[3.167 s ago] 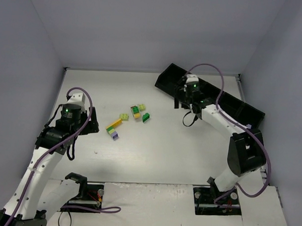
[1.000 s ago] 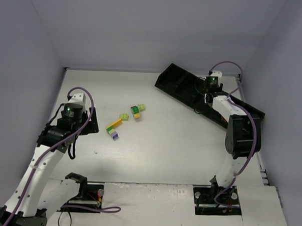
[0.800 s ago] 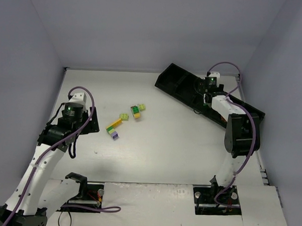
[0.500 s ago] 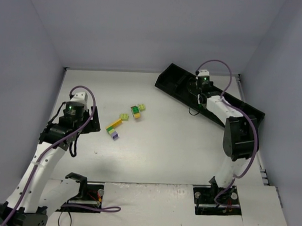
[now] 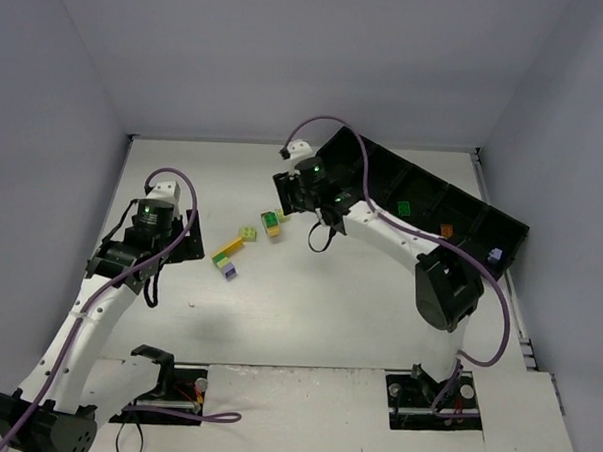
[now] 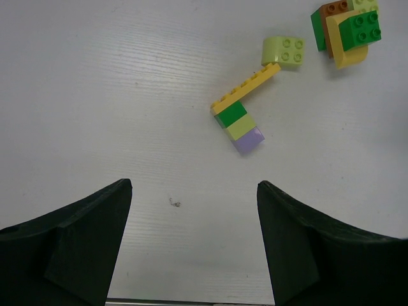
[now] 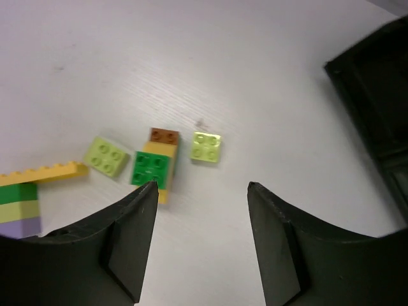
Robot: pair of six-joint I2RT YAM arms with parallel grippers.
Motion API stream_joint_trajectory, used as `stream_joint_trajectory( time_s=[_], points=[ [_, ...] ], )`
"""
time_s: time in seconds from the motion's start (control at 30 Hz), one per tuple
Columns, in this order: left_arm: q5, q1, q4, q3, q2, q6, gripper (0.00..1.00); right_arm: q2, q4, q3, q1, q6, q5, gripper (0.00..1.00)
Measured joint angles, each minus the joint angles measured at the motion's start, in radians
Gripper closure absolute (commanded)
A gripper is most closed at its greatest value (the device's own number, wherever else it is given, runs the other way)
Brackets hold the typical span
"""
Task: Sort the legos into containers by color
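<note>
You're getting soft, even light from overhead, and the matte white tabletop [image 5: 328,307] reads bright with no glare. In the top view there's a faint grey shadow at seven o'clock, beside the left arm. The long black plastic compartment tray [image 5: 423,183] goes very dark inside. In your left wrist view, the small studded plastic bricks [image 6: 239,118] at one o'clock are crisp, while the left gripper's black fingers [image 6: 70,255] are soft-edged. In the right wrist view, the bricks look slightly softer, the right gripper's fingers [image 7: 127,248] are blurred, and the tray at three o'clock is nearly black.
</note>
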Motion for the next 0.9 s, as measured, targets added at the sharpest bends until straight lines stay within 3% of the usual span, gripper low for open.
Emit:
stream_joint_trajectory(
  time_s=[0.13, 0.3, 0.5, 0.9],
  points=[
    [0.0, 0.0, 0.005, -0.01, 0.014, -0.002, 0.27, 0.063, 0.006, 0.054, 0.089, -0.014, -0.025, 0.5],
    [0.001, 0.0, 0.005, -0.011, 0.011, -0.004, 0.27, 0.157, 0.008, 0.107, 0.145, -0.115, -0.18, 0.44],
    [0.001, 0.0, -0.003, -0.011, -0.014, -0.007, 0.27, 0.283, 0.003, 0.213, 0.145, -0.275, -0.312, 0.42],
    [-0.001, 0.0, -0.045, -0.011, -0.078, -0.023, 0.27, 0.426, -0.04, 0.317, 0.128, -0.444, -0.404, 0.41]
  ],
)
